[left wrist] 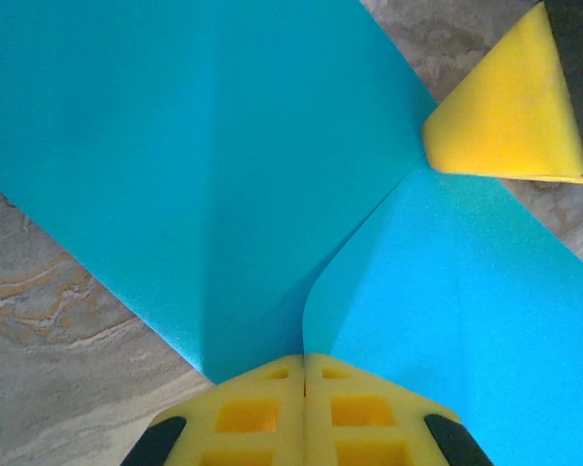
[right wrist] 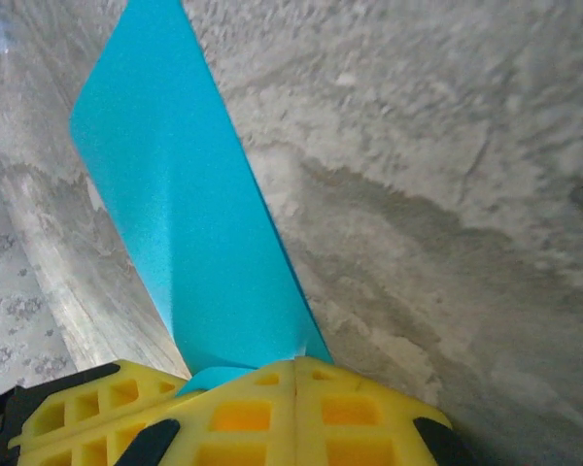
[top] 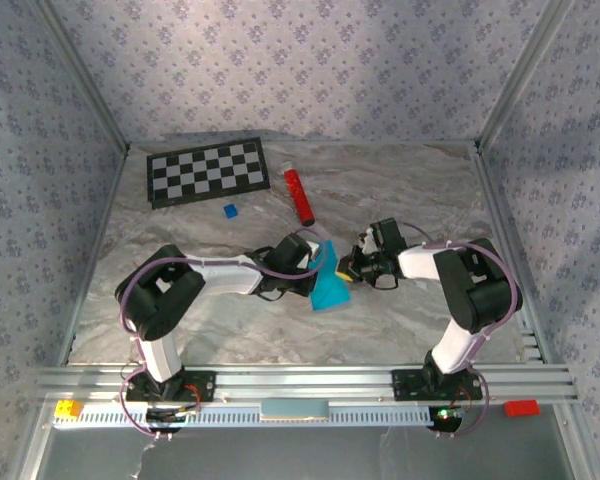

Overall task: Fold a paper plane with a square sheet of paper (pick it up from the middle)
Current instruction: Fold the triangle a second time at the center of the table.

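The cyan-blue sheet of paper (top: 331, 288) is held mid-table between both grippers, bent into a V. My left gripper (top: 318, 262) is shut on the paper's edge. In the left wrist view its yellow fingertips (left wrist: 304, 374) pinch the sheet (left wrist: 223, 165) where two flaps meet. My right gripper (top: 350, 268) is shut on the opposite side. In the right wrist view its jaws (right wrist: 294, 369) clamp the foot of a narrow upright flap (right wrist: 189, 223). A yellow finger of the right gripper (left wrist: 505, 107) shows at the upper right of the left wrist view.
A checkerboard mat (top: 208, 172) lies at the back left. Just behind the grippers are a red cylinder (top: 299, 195) and a tiny dark-blue block (top: 230, 211). A yellow block (top: 68, 408) and a red block (top: 521, 407) sit on the front rail. Patterned walls enclose the marble tabletop (top: 420, 190).
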`<control>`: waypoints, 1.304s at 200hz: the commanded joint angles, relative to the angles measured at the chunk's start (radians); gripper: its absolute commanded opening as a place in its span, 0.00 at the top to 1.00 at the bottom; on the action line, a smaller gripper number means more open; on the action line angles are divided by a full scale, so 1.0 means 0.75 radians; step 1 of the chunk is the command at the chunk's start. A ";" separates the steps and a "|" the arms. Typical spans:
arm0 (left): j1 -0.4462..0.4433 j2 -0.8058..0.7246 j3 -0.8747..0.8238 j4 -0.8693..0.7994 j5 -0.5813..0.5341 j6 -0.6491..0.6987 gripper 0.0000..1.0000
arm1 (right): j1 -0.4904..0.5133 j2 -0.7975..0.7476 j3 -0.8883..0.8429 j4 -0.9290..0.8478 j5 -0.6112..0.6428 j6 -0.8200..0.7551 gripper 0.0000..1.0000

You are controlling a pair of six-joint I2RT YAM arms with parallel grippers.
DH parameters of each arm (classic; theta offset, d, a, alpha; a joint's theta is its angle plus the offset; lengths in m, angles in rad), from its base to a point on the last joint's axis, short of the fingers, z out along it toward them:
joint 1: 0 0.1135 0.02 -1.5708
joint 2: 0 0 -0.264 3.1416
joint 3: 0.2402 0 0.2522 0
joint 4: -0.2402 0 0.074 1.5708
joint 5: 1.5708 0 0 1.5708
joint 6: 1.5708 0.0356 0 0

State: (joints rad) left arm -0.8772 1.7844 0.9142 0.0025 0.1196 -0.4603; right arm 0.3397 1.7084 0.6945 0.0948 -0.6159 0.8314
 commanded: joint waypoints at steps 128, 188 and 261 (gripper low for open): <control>0.001 0.034 0.032 -0.101 0.024 0.047 1.00 | 0.014 -0.156 0.035 -0.041 -0.022 -0.121 0.95; 0.001 0.022 0.022 -0.092 0.022 0.037 1.00 | 0.083 -0.093 0.014 -0.044 -0.147 -0.127 0.96; 0.002 0.041 0.039 -0.099 0.024 0.041 1.00 | 0.089 0.017 -0.014 -0.134 -0.009 -0.190 0.98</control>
State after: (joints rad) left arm -0.8772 1.7897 0.9249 -0.0090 0.1307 -0.4454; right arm 0.4084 1.7027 0.6983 0.0364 -0.6674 0.7204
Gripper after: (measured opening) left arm 0.046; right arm 0.052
